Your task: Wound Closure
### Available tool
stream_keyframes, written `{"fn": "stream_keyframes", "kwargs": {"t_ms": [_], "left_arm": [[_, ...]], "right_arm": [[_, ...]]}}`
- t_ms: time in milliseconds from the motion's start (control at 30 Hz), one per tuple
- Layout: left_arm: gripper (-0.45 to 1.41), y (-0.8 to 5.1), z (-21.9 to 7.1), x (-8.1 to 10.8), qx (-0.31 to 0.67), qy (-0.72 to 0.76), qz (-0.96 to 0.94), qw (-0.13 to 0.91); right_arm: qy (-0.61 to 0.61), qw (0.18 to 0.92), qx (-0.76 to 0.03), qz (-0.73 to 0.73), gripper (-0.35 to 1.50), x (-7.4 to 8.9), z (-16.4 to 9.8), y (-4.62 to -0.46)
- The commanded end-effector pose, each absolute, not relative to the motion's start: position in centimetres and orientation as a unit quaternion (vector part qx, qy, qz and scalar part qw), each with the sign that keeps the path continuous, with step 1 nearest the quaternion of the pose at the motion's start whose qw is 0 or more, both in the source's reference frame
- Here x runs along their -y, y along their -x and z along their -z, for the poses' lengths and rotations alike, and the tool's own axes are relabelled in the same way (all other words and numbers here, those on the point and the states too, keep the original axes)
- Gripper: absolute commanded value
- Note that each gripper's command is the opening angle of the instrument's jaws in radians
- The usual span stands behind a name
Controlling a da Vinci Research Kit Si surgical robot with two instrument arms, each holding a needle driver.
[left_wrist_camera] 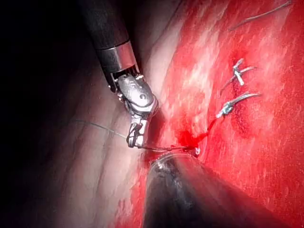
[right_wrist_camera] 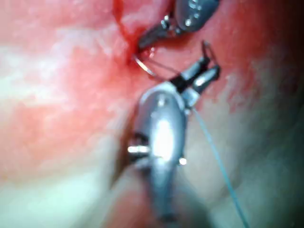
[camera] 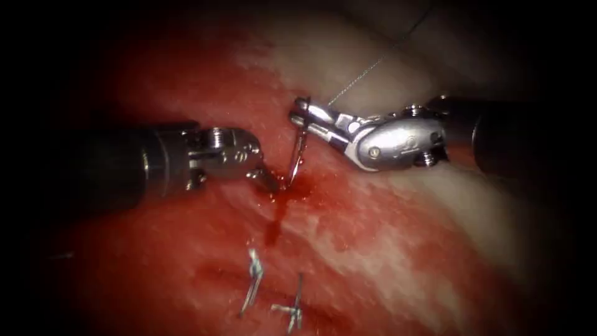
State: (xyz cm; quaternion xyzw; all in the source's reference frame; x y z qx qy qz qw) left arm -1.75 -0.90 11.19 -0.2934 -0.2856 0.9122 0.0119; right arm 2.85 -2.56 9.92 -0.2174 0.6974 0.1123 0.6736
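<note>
the right tool [camera: 303,115] is gripping the needle [camera: 296,158] near its tail, tip entering the tissue [camera: 385,249]; the left tool [camera: 268,180] is pressing there, its grip impossible to tell.

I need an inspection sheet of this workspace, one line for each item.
Surface: tissue, wet with red fluid around the cut.
Job's things: needle held near its rear end, tip in the tissue at the cut; thread runs up from the needle's rear end.
Clutter: knotted stitches with cut thread ends lower on the cut.
Grippers: right tool shut on the needle; left tool tip at the tissue left of the needle, hold unclear.
Cables: nothing seen.
Surroundings: dark.
</note>
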Motion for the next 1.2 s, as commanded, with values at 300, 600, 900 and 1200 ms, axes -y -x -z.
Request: {"fn": "stream_keyframes", "kwargs": {"t_ms": [300,600,900,1200], "left_arm": [[-0.45,1.81,-11.19,0.88,0.286,0.297,-0.911,0.013],[-0.45,1.78,-11.09,1.00,0.283,0.307,-0.909,0.014],[-0.45,1.72,-10.81,1.26,0.275,0.323,-0.906,0.016],[-0.45,1.84,-10.89,1.45,0.274,0.328,-0.904,0.015]], "right_arm": [[0.213,0.680,-0.694,-0.102,-0.35,2.66,-10.06,-2.92],[0.208,0.678,-0.694,-0.124,-0.35,2.57,-9.95,-2.90],[0.199,0.678,-0.690,-0.158,-0.35,2.56,-9.98,-2.91],[0.203,0.679,-0.687,-0.161,-0.35,2.58,-9.99,-2.91]]}}
